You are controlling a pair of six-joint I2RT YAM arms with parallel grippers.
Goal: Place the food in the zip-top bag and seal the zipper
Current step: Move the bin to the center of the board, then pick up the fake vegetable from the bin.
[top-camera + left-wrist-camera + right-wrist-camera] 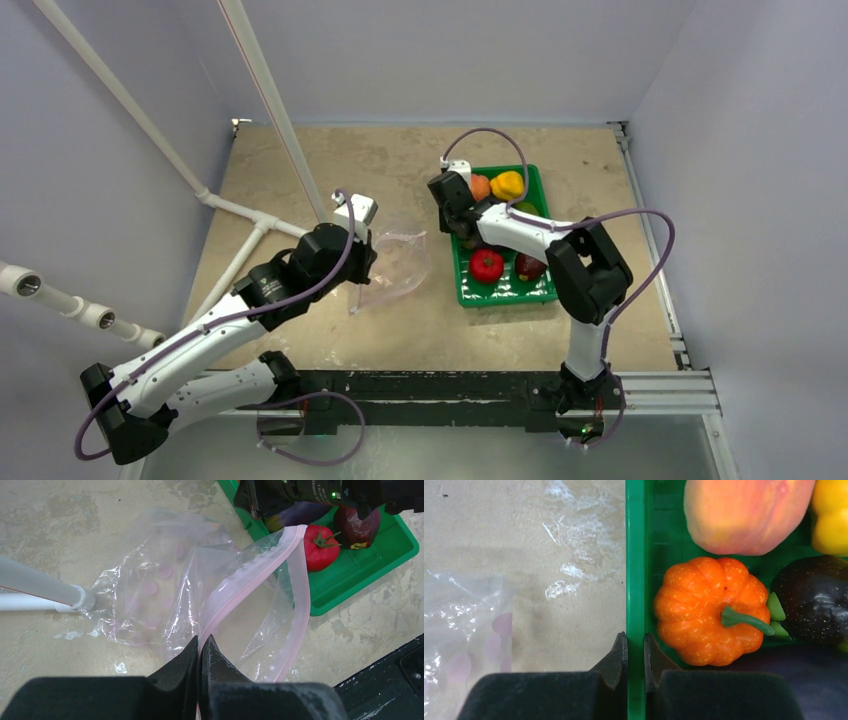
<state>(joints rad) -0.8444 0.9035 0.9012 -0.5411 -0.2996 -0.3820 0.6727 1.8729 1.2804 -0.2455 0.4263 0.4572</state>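
The clear zip-top bag hangs from my left gripper left of the green tray, with its mouth gaping. My left gripper is shut on the bag's pinkish zipper strip at the near edge. The food lies in the tray: an orange pumpkin, a peach, a yellow pepper, a dark eggplant and a red tomato. My right gripper is shut on the tray's left rim, one finger inside and one outside, right beside the pumpkin.
The green ribbed tray stands right of centre. A white pipe frame slants over the table's left side, and its foot rests against the bag's far corner. The right arm reaches over the tray.
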